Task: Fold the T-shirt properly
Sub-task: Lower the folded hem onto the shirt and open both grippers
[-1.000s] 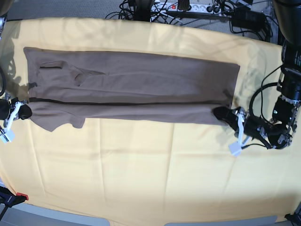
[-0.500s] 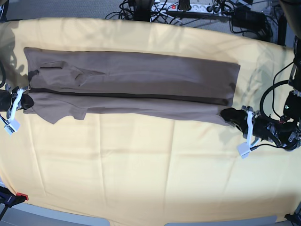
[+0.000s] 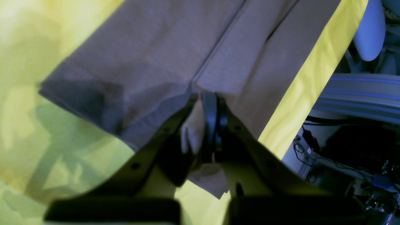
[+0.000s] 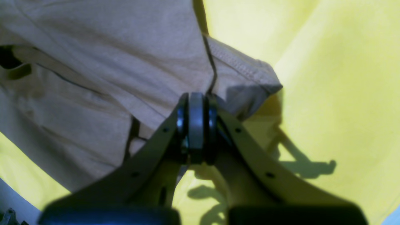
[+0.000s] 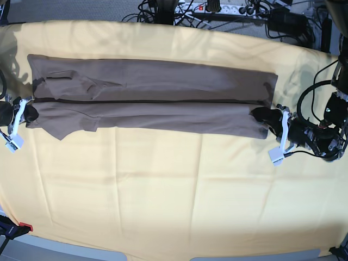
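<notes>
Across the yellow cloth (image 5: 163, 190) on the worktop, the T-shirt (image 5: 152, 98) was laid out as a long taupe band, its near flap folded over to a dark seam line down the middle, with the left end effector (image 5: 265, 116) pinched on the hem end and the right end effector (image 5: 28, 113) pinched on the sleeve end. A lengthwise fold was judged to be in hand; next, both corners would need to be released flat, evenly. Soft matte knit and stitched hems were seen.
</notes>
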You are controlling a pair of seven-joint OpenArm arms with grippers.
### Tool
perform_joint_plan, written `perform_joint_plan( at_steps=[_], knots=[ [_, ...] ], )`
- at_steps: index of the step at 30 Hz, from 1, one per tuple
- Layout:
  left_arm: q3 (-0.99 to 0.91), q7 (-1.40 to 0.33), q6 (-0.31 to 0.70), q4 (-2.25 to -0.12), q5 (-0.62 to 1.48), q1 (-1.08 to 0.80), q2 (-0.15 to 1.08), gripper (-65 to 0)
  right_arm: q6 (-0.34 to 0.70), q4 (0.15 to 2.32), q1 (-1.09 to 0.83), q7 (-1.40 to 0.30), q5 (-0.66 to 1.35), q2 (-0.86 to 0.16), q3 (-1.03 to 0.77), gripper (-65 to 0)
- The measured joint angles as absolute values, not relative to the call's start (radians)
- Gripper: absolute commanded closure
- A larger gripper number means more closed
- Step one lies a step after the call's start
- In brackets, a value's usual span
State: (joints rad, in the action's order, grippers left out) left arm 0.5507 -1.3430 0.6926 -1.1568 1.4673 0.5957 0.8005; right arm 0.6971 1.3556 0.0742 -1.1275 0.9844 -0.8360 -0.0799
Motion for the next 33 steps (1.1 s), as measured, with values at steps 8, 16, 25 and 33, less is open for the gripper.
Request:
perform_joint_plan(
  at_steps=[8, 16, 25, 33],
  knots=[
    [0.551, -1.343, 0.692, -1.156, 1.467, 0.596, 0.801, -25.1, 0.697, 1.356, 0.074, -1.128, 0.984, -0.836, -0.080, -18.7],
    [0.551, -1.343, 0.613, -1.155, 1.467, 0.583, 0.800, -38.2, 0.697, 1.356, 0.075, -1.110, 1.049, -0.836, -0.080, -38.7],
    [0.548, -1.327, 0.614, -1.156, 1.479, 0.525, 0.801, -38.2, 0.666, 1.354, 0.077, -0.871, 0.798, -0.757, -0.080, -38.8],
    [0.548, -1.324, 0.614, -1.156, 1.489, 0.511, 0.801, -38.2, 0.666, 1.341, 0.078, -0.838, 0.712, -0.656, -0.080, -38.4]
  ],
)
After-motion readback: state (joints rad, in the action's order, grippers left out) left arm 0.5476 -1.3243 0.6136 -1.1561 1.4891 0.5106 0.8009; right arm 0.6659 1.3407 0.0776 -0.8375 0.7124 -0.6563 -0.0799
